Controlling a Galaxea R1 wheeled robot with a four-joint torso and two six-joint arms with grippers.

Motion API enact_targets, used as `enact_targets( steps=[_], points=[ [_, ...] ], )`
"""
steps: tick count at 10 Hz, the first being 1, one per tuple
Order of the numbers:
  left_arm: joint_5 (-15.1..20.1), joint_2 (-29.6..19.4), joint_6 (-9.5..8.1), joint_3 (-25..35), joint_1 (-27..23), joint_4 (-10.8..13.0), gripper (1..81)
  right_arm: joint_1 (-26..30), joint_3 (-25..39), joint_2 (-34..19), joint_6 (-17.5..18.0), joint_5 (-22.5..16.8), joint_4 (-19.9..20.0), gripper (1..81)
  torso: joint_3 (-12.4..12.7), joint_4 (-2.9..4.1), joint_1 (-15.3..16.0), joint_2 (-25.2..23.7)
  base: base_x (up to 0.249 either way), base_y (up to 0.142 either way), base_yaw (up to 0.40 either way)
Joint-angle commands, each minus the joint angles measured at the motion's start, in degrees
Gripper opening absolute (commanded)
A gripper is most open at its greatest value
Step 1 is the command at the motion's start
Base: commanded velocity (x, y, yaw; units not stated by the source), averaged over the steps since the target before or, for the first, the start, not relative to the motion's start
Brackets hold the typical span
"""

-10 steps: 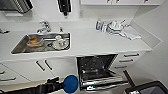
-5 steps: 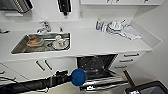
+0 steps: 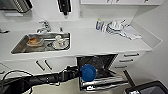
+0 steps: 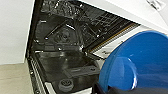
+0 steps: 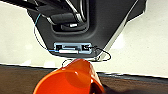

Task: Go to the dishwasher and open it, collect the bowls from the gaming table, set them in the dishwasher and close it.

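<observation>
Head view gives you one blue bowl point(image 3: 88, 72) held out at the end of your left arm, right over the front of the open dishwasher point(image 3: 100, 72), whose door is dropped down and whose dark interior shows under the white counter point(image 3: 100, 42). The left gripper point(image 3: 79, 73) has that bowl by its rim; how wide its fingers stand, you cannot tell. In the left wrist view the blue bowl point(image 4: 140, 65) sits large beside the dishwasher's dark tub point(image 4: 65, 50). In the right wrist view you have one orange bowl point(image 5: 70, 78) close under the camera; whether the right gripper's fingers clamp it, you cannot tell. To the left, one sink point(image 3: 22, 45) holds dishes, with one tap point(image 3: 44, 26) behind it.
</observation>
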Motion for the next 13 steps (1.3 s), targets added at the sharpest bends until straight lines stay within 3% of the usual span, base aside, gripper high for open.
enact_targets(
  steps=[1,2,3,6,8,9,11,13],
  points=[
    [6.8,4.3,0.03,4.2,-9.3,2.1,1.0,-1.5,0.3,-0.6,-0.2,-3.9,-0.5,1.0,0.0,0.00,0.0,0.0,0.000,0.000,0.000],
    [7.6,5.4,0.03,4.3,-9.6,2.1,1.0,-1.5,0.3,-0.6,-0.2,-3.9,-0.5,1.0,0.0,0.00,0.0,0.0,0.000,0.000,0.000],
    [8.4,5.9,0.03,4.6,-9.8,2.1,81.1,-1.4,0.4,-0.6,-0.2,-3.9,-0.5,1.0,0.0,0.00,0.0,0.0,0.000,0.000,0.000],
    [8.9,6.0,1.08,5.8,-9.5,2.1,81.1,-1.7,0.4,-0.8,-0.2,-3.8,-0.4,1.0,0.0,0.00,0.0,0.0,0.000,0.000,0.000],
    [8.8,2.3,1.26,8.9,-7.1,2.1,81.1,-1.6,0.4,-1.1,-0.1,-3.7,0.1,1.0,0.0,0.00,0.0,0.0,0.000,0.000,0.000],
    [8.2,-2.0,3.86,11.1,-3.7,2.1,81.1,-1.5,0.6,-1.2,-0.1,-2.9,0.1,1.0,0.0,0.00,0.0,0.0,0.000,0.000,0.000],
    [5.4,-10.2,11.54,14.8,7.2,2.1,81.1,-1.5,2.8,-2.8,0.2,3.7,0.9,1.0,0.0,-0.02,0.0,0.0,0.000,0.000,0.000],
    [-4.7,-16.5,17.87,12.8,19.3,1.9,81.1,-0.4,9.2,-7.6,1.9,4.5,0.9,1.0,0.0,-0.02,0.0,0.0,0.000,0.000,0.000]
  ],
)
